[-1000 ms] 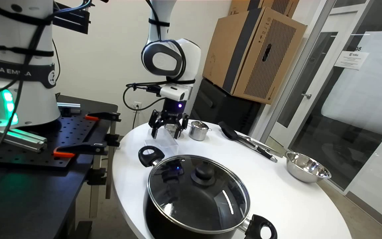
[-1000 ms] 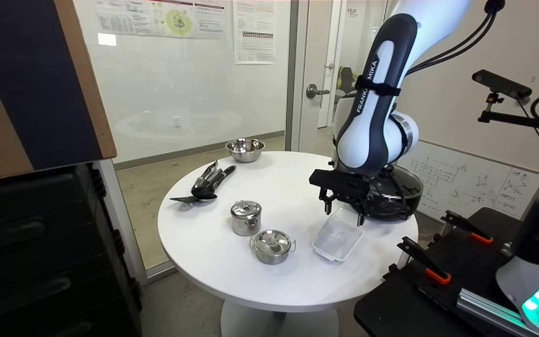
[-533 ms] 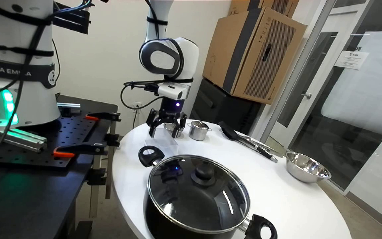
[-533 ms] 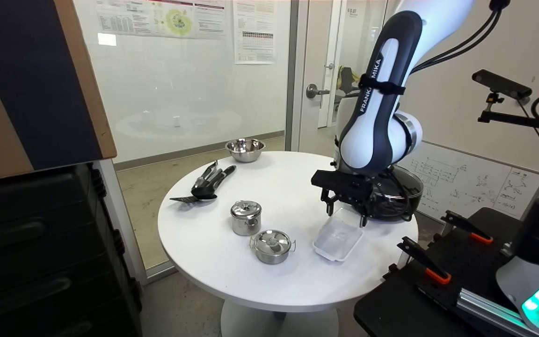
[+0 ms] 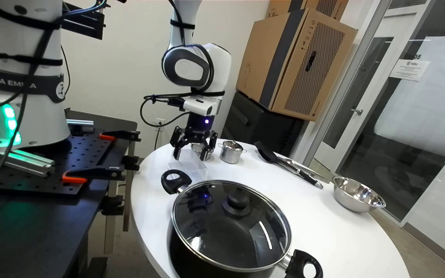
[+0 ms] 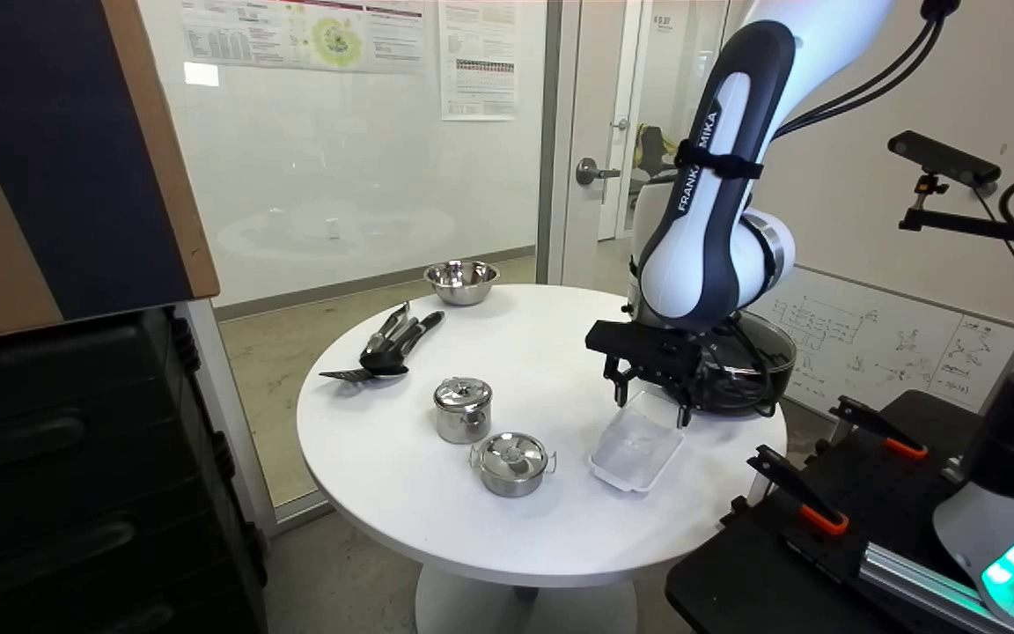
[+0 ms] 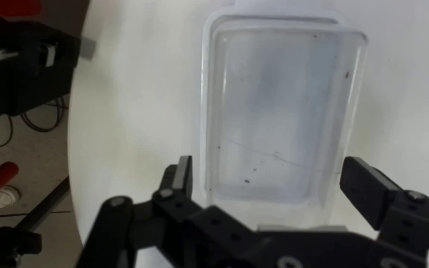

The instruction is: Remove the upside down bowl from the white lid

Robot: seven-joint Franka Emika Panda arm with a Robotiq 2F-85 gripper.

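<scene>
Bowl (image 7: 274,108), upside down on the white lid (image 7: 277,7).
Clear rectangular plastic with rounded corners, light-streaked sides and dark specks; widely parted fingers (image 7: 367,190) of the gripper (image 7: 268,175) flanking one end.

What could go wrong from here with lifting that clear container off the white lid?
1. The clear container looks smooth, so it may slip when the jaws, open on either side of it, close.
2. The white lid lies beneath; whether they are fastened I can't tell, so it might come up too.
3. The black pot stands nearby; a sideways move could bump it.
</scene>
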